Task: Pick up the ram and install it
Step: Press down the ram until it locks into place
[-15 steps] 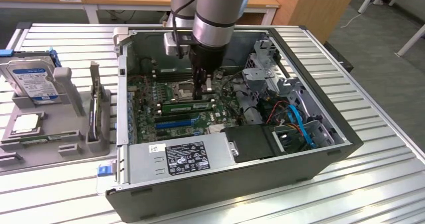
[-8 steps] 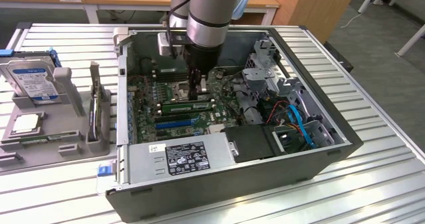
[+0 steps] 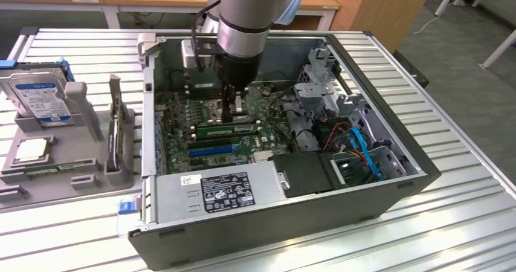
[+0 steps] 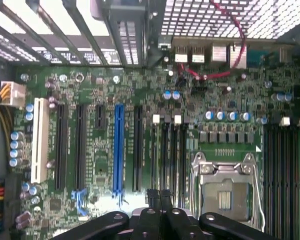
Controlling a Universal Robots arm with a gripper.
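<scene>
The computer case (image 3: 379, 199) lies on its side on the slatted desk (image 3: 467, 181) with its side panel off, so the motherboard (image 3: 209, 112) faces up and the arm can come straight down onto it. The claw (image 3: 238, 116) is low inside the case, over the middle of the motherboard, with its fingers brought together. In the wrist view the two fingertips (image 4: 159, 196) sit pressed side by side, and nothing can be seen held between them. A ram stick (image 3: 229, 127) sits in a slot on the motherboard near the claw. Whether it is fully seated cannot be told.

Outside the case, beside its open left wall in the exterior view, a grey holder tray (image 3: 57, 181) keeps spare parts upright or flat in fitted pockets, ready to be lifted out: a hard drive (image 3: 38, 98) with a blue-and-white label, and a square silver processor (image 3: 31, 149).

The power supply (image 3: 217, 190) at the near end of the case carries a black label and a small white sticker; the print on both is too small to read.
</scene>
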